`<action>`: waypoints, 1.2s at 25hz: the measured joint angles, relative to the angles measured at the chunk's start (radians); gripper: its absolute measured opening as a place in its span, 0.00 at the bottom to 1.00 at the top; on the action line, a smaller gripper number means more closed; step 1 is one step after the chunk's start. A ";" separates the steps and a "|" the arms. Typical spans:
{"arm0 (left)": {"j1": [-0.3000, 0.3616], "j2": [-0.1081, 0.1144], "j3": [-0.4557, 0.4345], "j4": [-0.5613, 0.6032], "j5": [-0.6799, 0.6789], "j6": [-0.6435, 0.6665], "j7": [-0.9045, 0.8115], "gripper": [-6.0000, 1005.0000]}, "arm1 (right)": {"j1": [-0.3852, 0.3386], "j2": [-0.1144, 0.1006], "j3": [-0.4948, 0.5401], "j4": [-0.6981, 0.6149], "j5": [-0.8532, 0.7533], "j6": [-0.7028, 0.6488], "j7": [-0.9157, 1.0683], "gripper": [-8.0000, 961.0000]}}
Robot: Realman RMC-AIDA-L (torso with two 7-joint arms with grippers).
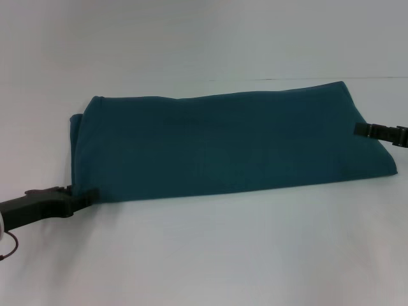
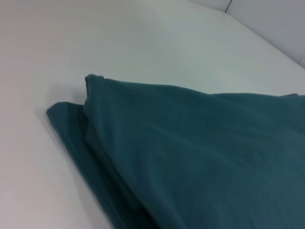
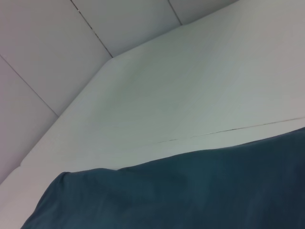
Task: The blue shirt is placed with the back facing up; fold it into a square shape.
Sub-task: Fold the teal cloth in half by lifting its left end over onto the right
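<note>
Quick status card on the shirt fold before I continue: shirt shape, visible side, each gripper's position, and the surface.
shirt: blue shirt lies folded into a long band running left to right, not yet square
visible side: plain, no lettering showing
left end: layered fold edges visible in the left wrist view
left gripper: left gripper at the band's near-left corner, tips at the cloth edge
right gripper: right gripper at the band's right end, tips above the cloth
surface: white table

You see even, soft overhead light; the white table point(image 1: 204, 255) shows no glare. Faint shadow edges the blue shirt point(image 1: 229, 146). All three views are slightly soft.
</note>
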 joint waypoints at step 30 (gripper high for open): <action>-0.012 0.002 -0.004 0.013 0.009 -0.020 -0.009 0.02 | -0.024 -0.032 0.005 -0.011 -0.168 0.103 0.183 0.67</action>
